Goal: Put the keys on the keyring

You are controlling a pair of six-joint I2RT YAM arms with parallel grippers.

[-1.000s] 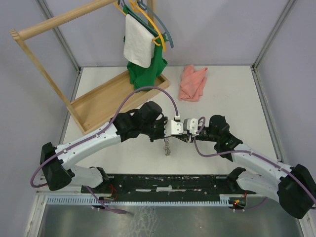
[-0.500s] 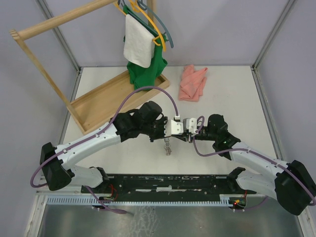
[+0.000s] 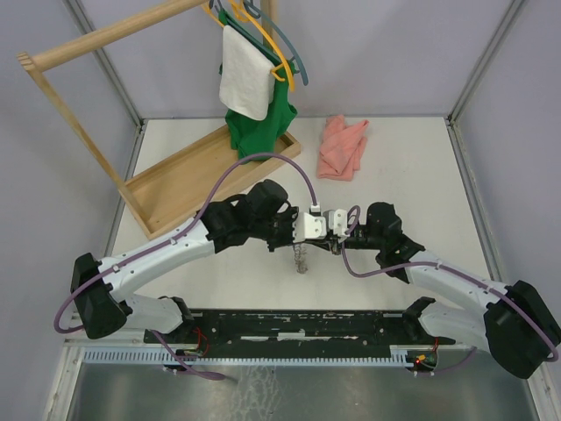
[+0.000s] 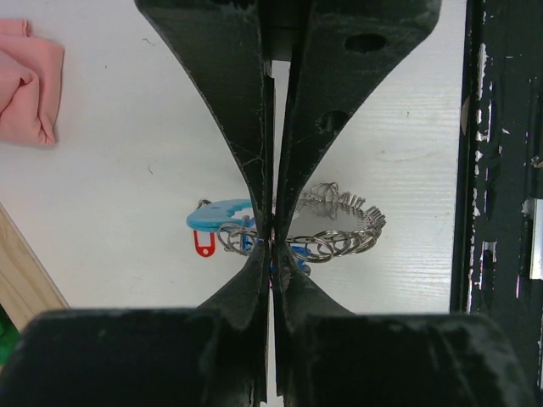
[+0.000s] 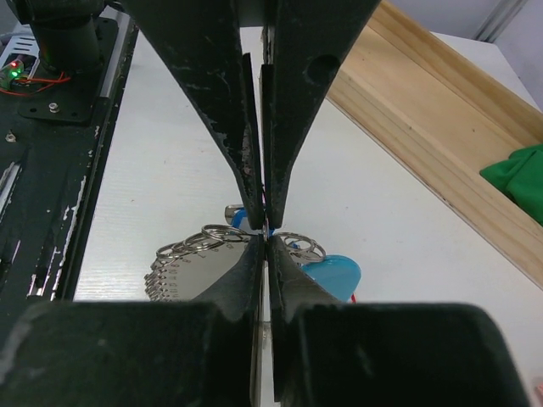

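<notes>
My left gripper (image 3: 317, 230) and right gripper (image 3: 337, 231) meet tip to tip above the table's middle. The keyring (image 3: 301, 259) hangs below them. In the left wrist view my left gripper (image 4: 273, 248) is shut on the keyring (image 4: 344, 237), whose silver linked rings run to both sides of the tips. The keyring's light blue section (image 4: 219, 216) and a red tag (image 4: 204, 244) show on the left. In the right wrist view my right gripper (image 5: 265, 241) is shut on a thin metal piece beside a blue-tagged key (image 5: 240, 218). The keyring (image 5: 191, 254) and its blue section (image 5: 335, 275) lie around the tips.
A pink cloth (image 3: 342, 147) lies at the back of the table. A wooden rack (image 3: 206, 171) with hangers, a white towel (image 3: 244, 77) and a green garment (image 3: 259, 123) stands at the back left. A black base rail (image 3: 307, 324) runs along the near edge.
My right arm has edged left toward the left gripper. The hanging keyring has shifted slightly right and up. My left gripper stays shut; my right gripper has closed.
</notes>
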